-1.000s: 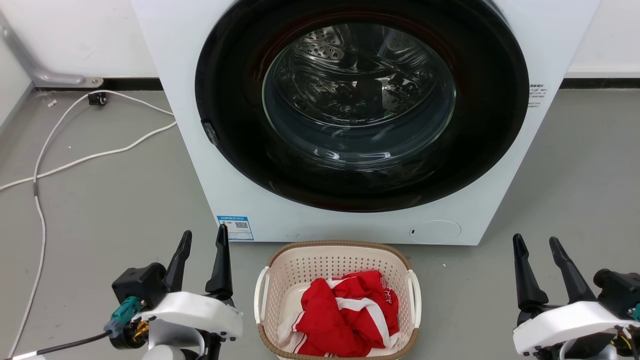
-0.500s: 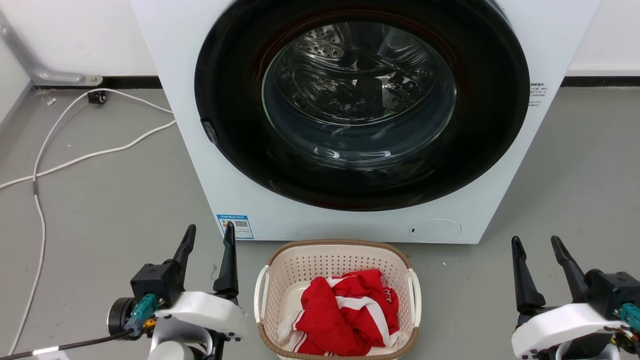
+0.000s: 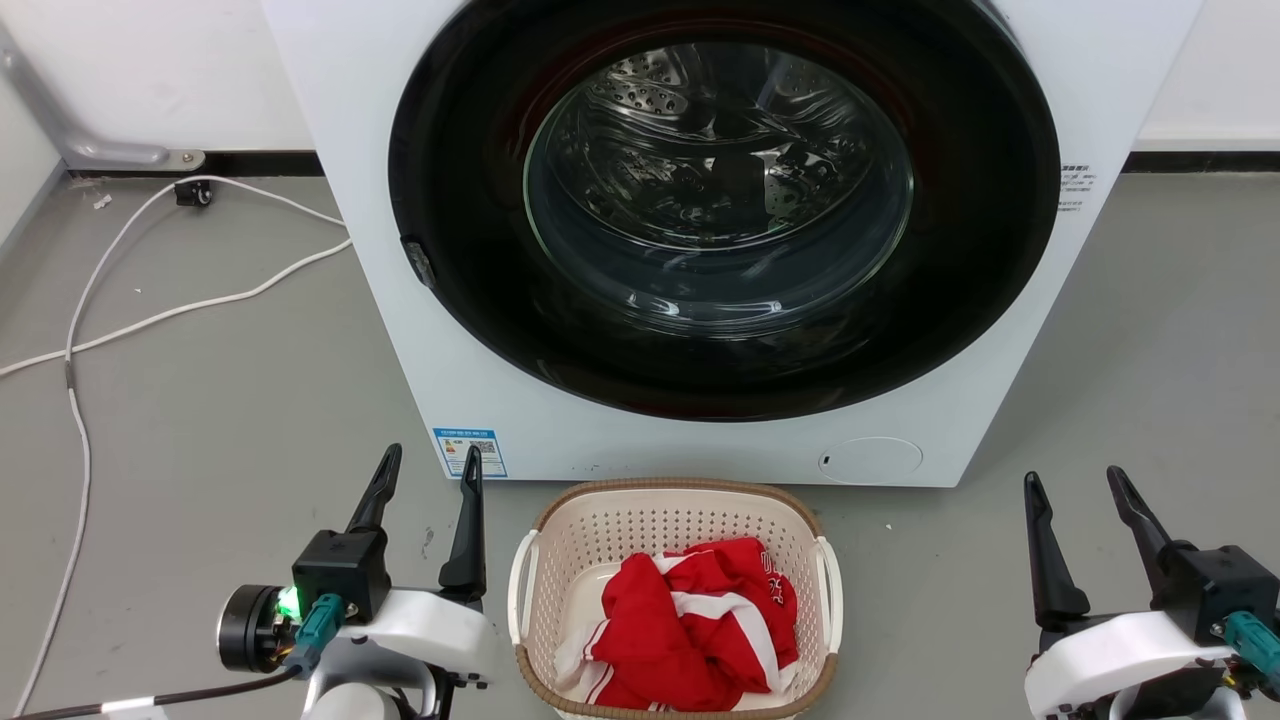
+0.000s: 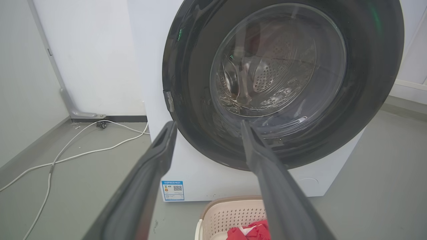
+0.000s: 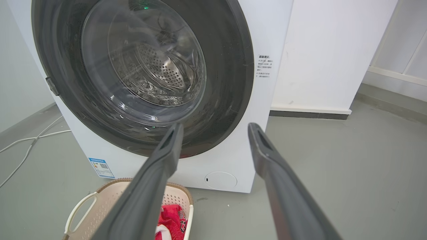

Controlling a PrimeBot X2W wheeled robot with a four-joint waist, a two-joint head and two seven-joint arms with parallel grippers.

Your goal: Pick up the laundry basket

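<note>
The laundry basket (image 3: pixel 640 528) sits on the floor (image 3: pixel 200 430), just in front of the washing machine (image 3: pixel 450 380), between the left gripper (image 3: pixel 432 453) and right gripper (image 3: pixel 1072 475). Both are spread wide and empty (one for each side handle (image 3: pixel 517 590), I think). Red clothes (image 3: pixel 690 625) hide its bottom, and its near edge is cut off.

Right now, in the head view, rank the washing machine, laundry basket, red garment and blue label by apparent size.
1. washing machine
2. laundry basket
3. red garment, lying inside the basket
4. blue label on the machine's front
</note>
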